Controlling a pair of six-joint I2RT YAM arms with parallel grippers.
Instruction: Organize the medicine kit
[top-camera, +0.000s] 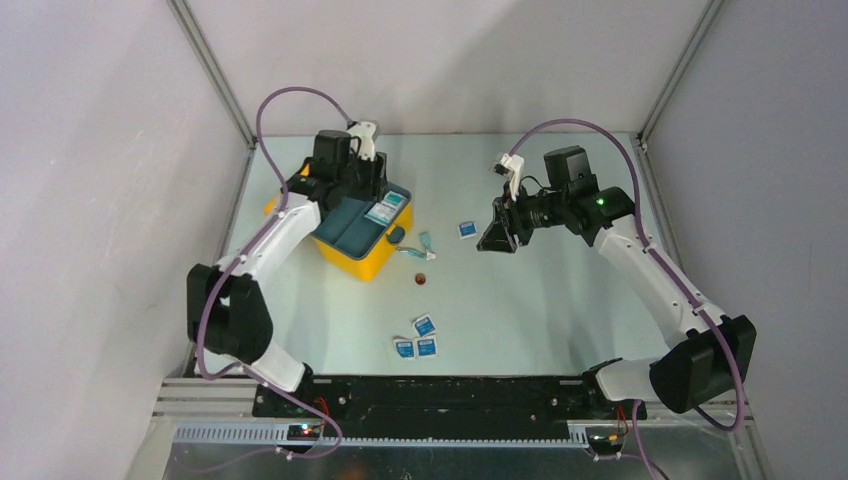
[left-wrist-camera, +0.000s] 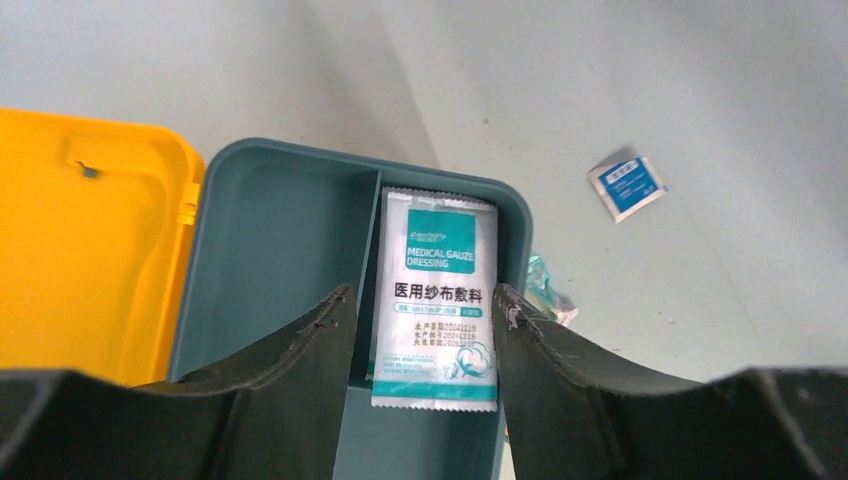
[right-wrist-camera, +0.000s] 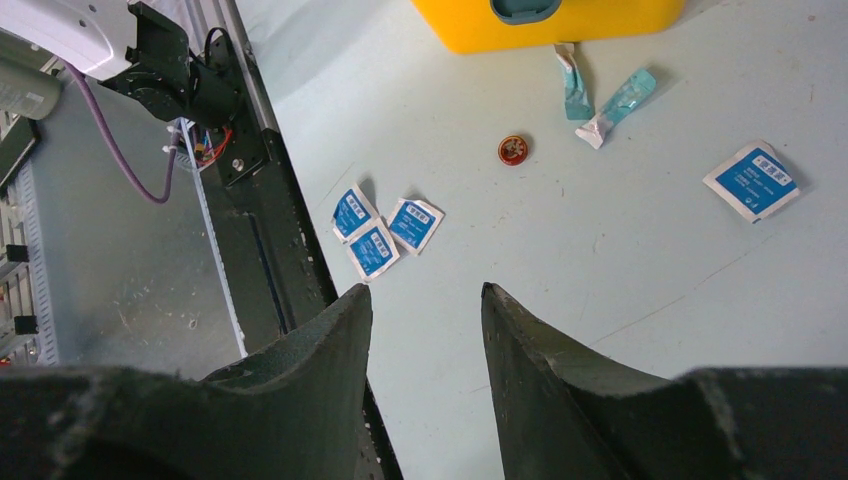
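The medicine kit (top-camera: 360, 262) is a yellow box lying open at the left rear of the table, its lid (left-wrist-camera: 90, 260) folded back. A dark teal divided tray (left-wrist-camera: 270, 250) rests in it. A white and teal gauze dressing packet (left-wrist-camera: 437, 290) lies in the tray's right compartment. My left gripper (left-wrist-camera: 425, 295) hovers over that packet with its jaws open; a sliver of tray shows between the left finger and the packet. My right gripper (right-wrist-camera: 425, 290) hangs open and empty over bare table, right of the kit (right-wrist-camera: 560, 25).
Three blue-and-white sachets (right-wrist-camera: 375, 225) lie together near the front rail (right-wrist-camera: 270, 260), and one more (right-wrist-camera: 752, 180) lies alone further back. Two teal-wrapped items (right-wrist-camera: 610, 100) and a small red round thing (right-wrist-camera: 513, 149) lie just in front of the kit's latch (right-wrist-camera: 525, 8).
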